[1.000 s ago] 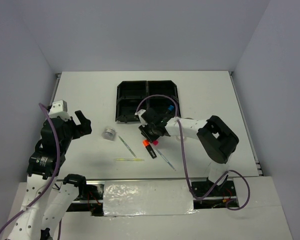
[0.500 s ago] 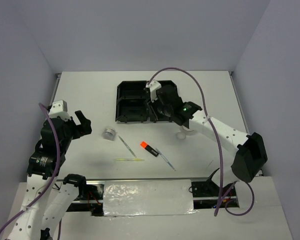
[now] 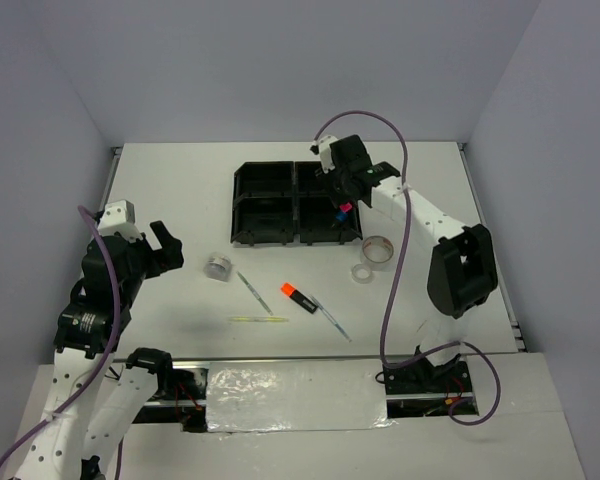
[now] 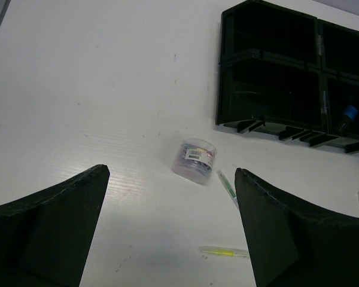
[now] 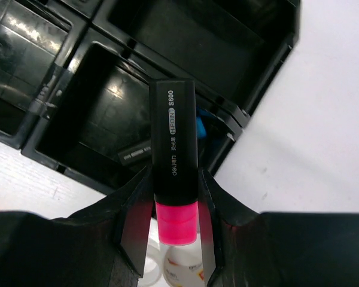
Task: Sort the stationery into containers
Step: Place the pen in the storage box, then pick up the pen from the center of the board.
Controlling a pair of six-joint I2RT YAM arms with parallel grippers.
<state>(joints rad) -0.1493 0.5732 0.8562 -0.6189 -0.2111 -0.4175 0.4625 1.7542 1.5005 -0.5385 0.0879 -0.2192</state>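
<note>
The white worktop [image 3: 180, 190] carries the black four-compartment tray [image 3: 263, 197] at upper centre of the top view. The right claw [image 5: 175, 197] hangs over the tray's lower-right compartment, clamped on the pink-capped highlighter [image 5: 174, 149]. A blue-capped highlighter [image 5: 198, 127] lies inside that compartment. At the left, the left claw [image 4: 170, 173] gapes wide, holding nothing. Below the tray lie the silvery roll [image 3: 218, 266], the orange-capped highlighter [image 3: 298, 298] and the yellow-green stick [image 3: 258, 319].

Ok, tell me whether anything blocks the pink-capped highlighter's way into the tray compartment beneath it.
Nothing visible blocks it. The right gripper holds the pink-capped highlighter above an open compartment of the black tray. A blue-capped highlighter already lies inside, along one side, leaving free floor beside it.
</note>
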